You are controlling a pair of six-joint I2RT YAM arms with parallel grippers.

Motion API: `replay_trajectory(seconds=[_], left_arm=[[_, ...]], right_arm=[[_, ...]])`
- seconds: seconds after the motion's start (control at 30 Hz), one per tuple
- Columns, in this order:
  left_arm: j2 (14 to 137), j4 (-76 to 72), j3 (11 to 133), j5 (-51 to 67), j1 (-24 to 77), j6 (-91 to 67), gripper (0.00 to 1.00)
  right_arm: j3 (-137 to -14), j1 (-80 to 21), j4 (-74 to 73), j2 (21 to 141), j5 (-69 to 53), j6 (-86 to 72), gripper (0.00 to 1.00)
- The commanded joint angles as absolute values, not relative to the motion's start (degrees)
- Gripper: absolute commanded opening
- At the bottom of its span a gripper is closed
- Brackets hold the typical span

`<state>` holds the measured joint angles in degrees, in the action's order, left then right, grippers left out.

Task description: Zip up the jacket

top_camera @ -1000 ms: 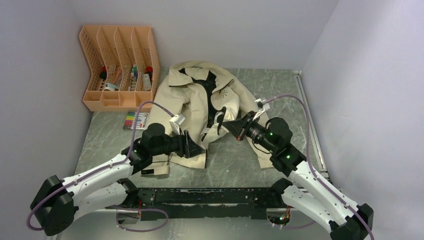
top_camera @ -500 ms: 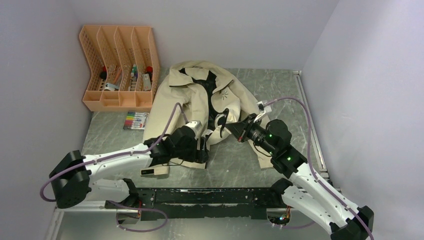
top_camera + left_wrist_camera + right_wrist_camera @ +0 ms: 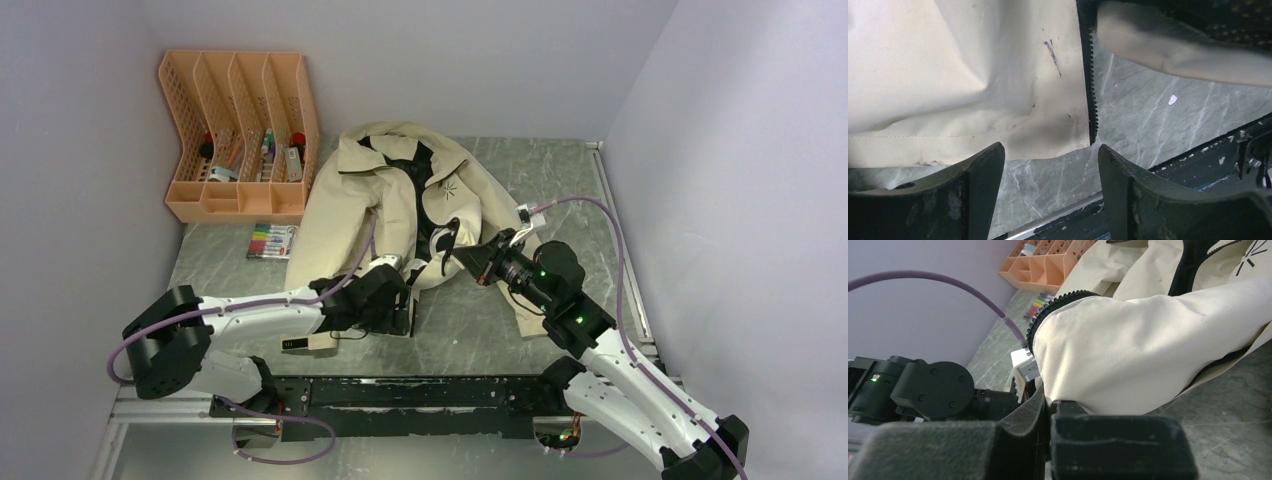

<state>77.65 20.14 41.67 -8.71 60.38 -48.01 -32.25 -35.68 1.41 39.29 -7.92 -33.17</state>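
Note:
The beige jacket [image 3: 380,200] lies spread on the table with its front unzipped and the dark lining showing at the collar. My left gripper [image 3: 405,318] hovers open at the bottom corner of one front panel. In the left wrist view its fingers [image 3: 983,170] flank bare table just below the hem, and the dark zipper teeth [image 3: 1091,100] end there. My right gripper [image 3: 457,256] is shut on the other front panel's edge, holding it raised. The right wrist view shows that gripper [image 3: 1050,407] pinching cream fabric [image 3: 1148,340], with its zipper teeth [image 3: 1048,310] curving above.
An orange file organizer [image 3: 240,135] stands at the back left, with a pack of coloured markers [image 3: 271,241] in front of it. The black mounting rail [image 3: 420,390] runs along the table's near edge, close to the left gripper. Grey walls enclose the sides and back.
The left arm has stretched out low across the table, bringing its gripper down to the hem corner, and its jaws have opened wider. The right gripper keeps its hold and has barely moved.

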Motion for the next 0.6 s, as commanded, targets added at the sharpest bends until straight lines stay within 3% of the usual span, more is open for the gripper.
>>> replay_trajectory(seconds=[0.0, 0.57], left_arm=[[81.1, 18.8, 42.6, -7.6, 60.9, -47.3, 0.73], [85.9, 20.8, 45.8, -10.3, 61.1, -45.7, 0.76]], right_arm=[[-31.9, -35.4, 1.8, 38.3, -7.4, -33.2, 0.00], [-32.0, -35.4, 1.1, 37.9, -7.5, -32.8, 0.00]])
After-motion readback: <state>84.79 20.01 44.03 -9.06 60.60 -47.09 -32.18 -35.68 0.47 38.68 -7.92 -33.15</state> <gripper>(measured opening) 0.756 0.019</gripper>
